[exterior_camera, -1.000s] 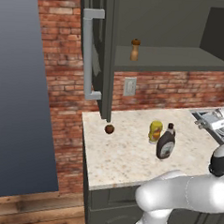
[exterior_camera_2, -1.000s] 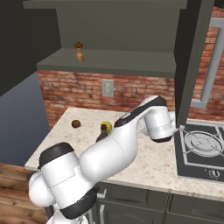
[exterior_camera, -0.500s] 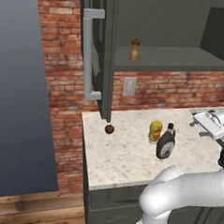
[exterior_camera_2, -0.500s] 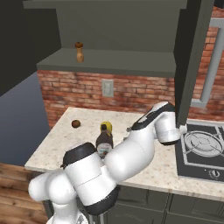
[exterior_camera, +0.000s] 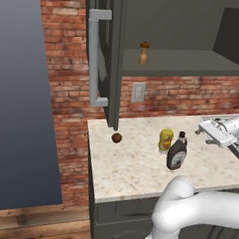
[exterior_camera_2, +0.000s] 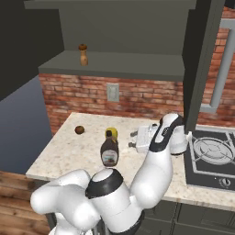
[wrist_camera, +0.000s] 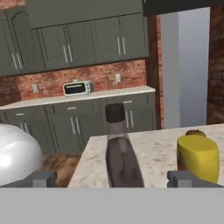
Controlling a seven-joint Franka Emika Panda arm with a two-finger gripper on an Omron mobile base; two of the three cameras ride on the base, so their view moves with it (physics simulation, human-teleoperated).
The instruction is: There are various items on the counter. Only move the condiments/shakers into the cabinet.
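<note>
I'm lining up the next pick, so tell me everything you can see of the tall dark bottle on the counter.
The tall dark bottle stands upright on the beige speckled stone counter, just in front of the yellow squeeze bottle; whether the two touch is unclear. It has a wide rounded body, a slim neck and a dark cap, with a pale label on its front. It looks like glossy dark brown plastic. In the hand view it sits centred between the open jaws, not gripped.

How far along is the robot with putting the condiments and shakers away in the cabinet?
One of three looks done: the wooden shaker stands on the cabinet shelf. In hand: the gripper is open and empty, lined up on the dark bottle. Left: that bottle and the yellow squeeze bottle beside it are on the counter. The brown ball stays put.
</note>
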